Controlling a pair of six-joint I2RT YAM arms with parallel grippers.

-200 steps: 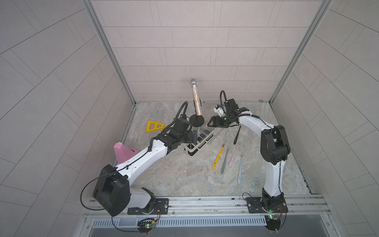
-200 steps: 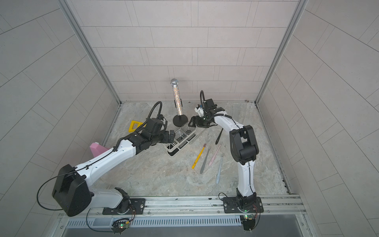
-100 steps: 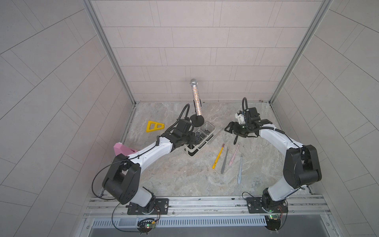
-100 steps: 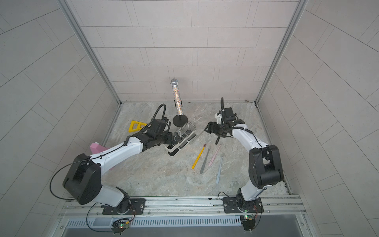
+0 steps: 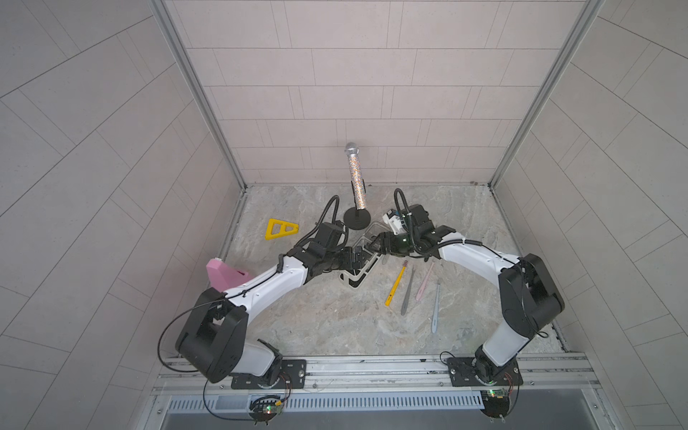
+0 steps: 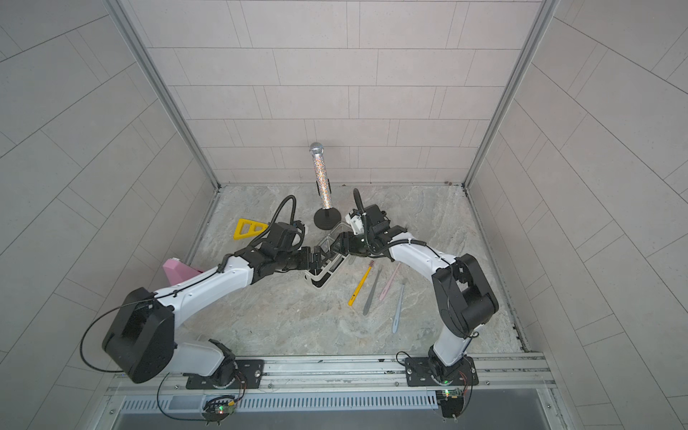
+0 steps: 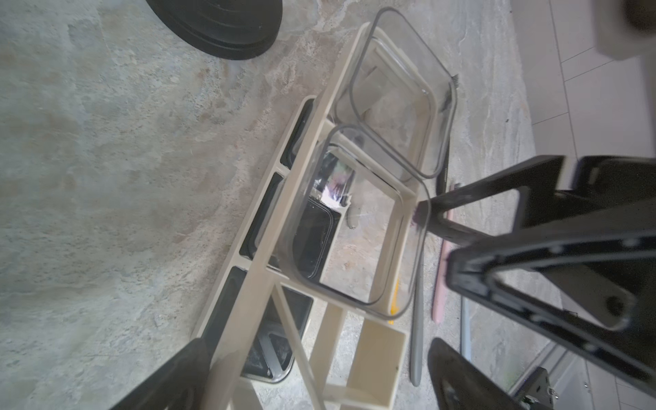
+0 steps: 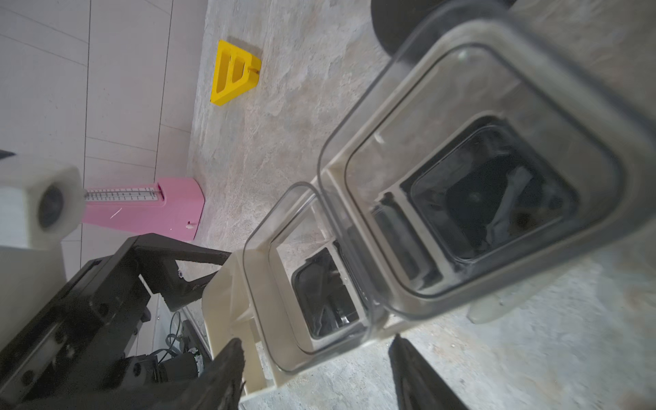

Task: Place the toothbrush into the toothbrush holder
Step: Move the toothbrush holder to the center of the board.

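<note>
Nearest the robot, four brushes lie flat on the desk, side by side without touching: a yellow toothbrush (image 5: 397, 283), a grey toothbrush (image 5: 407, 294), a pink toothbrush (image 5: 424, 281) and a pale blue toothbrush (image 5: 435, 309). No claw holds one, and I see none standing in the toothbrush holder (image 5: 352, 280). The holder sits just to their left and a little farther back, with clear cups in its two far sections and none in the near one.

The left claw (image 5: 353, 257) is spread wide with the holder's frame between its fingers, not pinching it. The right claw (image 8: 316, 339) has its jaws apart and empty, either side of a corner of the middle cup (image 7: 301, 227). One fingertip looks to touch the rim.

So the step in hand seems to be steadying the holder, with no brush picked up yet. To do it well, brace the frame low and gently so the loose cups do not tip. Then take a brush by mid-handle and lower it in upright. The microphone (image 5: 356, 175) stands close behind, so keep the arms clear of it.
</note>
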